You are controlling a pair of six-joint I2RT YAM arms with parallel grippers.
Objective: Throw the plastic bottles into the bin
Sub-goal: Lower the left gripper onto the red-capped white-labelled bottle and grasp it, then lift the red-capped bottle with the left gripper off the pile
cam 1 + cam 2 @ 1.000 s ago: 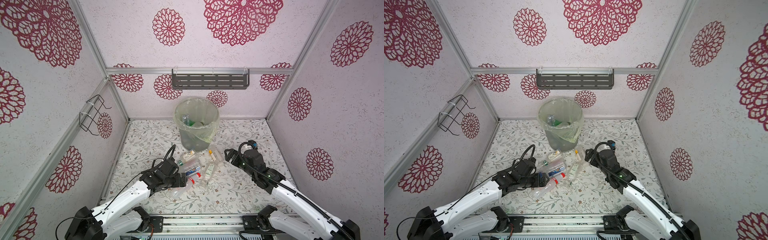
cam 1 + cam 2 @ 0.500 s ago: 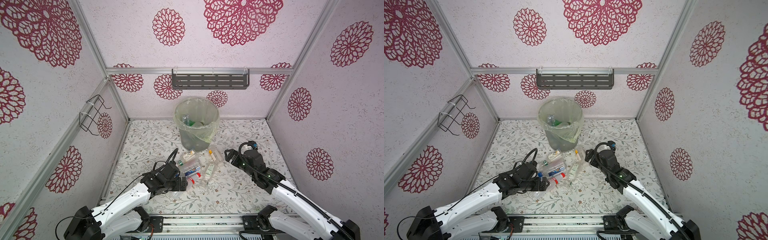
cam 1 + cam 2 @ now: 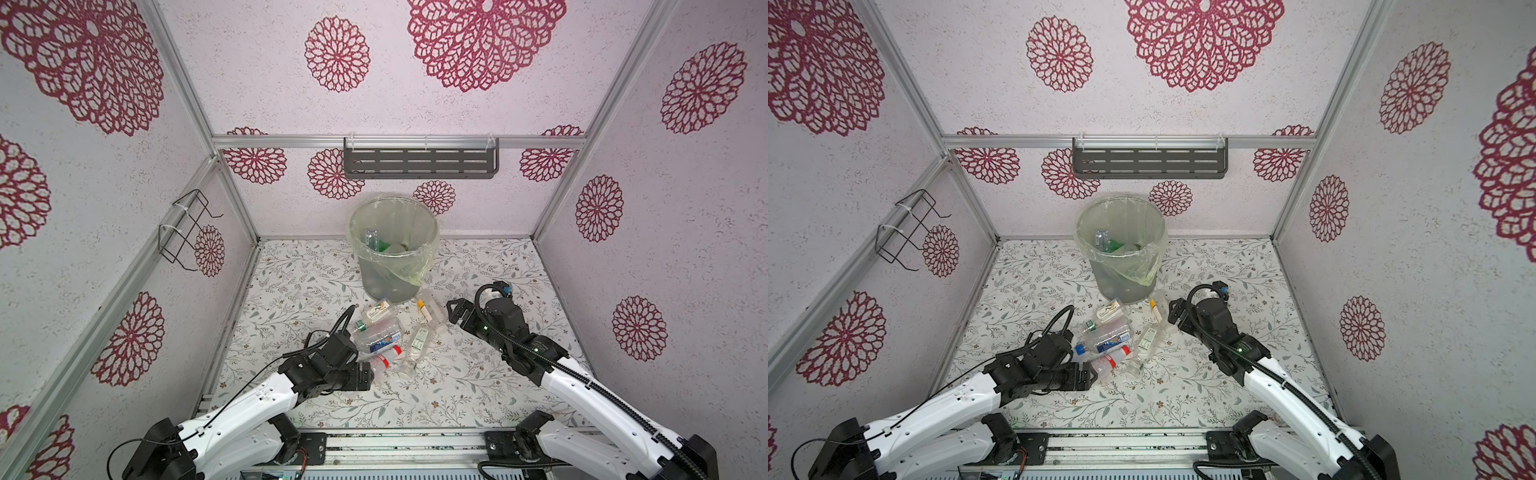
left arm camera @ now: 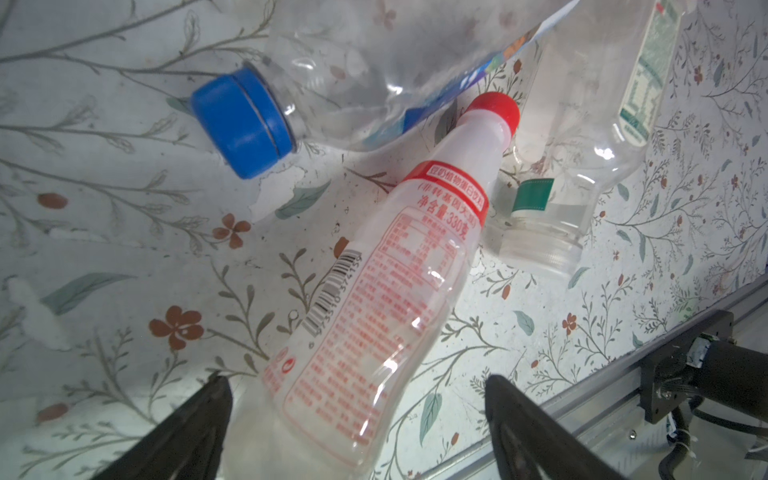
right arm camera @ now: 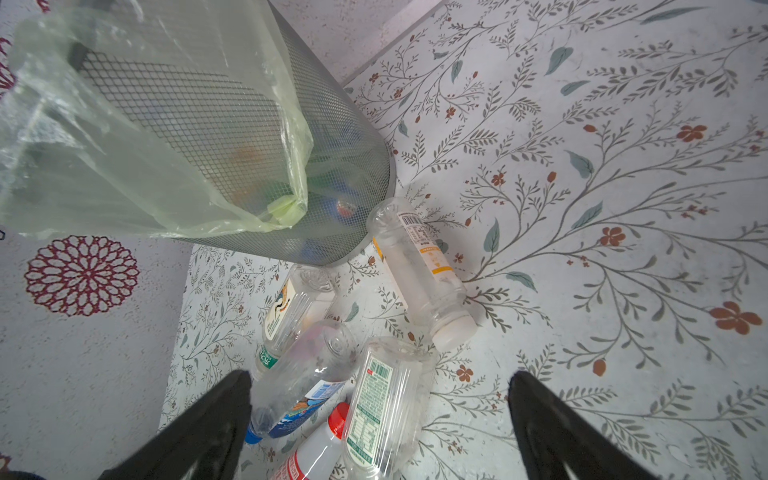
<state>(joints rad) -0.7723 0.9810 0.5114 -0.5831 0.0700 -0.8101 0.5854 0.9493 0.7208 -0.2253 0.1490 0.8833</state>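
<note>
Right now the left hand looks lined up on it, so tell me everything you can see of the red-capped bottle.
The red-capped bottle lies on its side on the floral tabletop: clear plastic, seemingly empty, red cap on, white label printed in red with a barcode. Its cap end meets the blue-capped bottle; its base end sits inside the open left hand, not gripped.

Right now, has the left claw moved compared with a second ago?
Yes. In both top views the left gripper has slid slightly away from the bin, toward the front metal rail.
</note>
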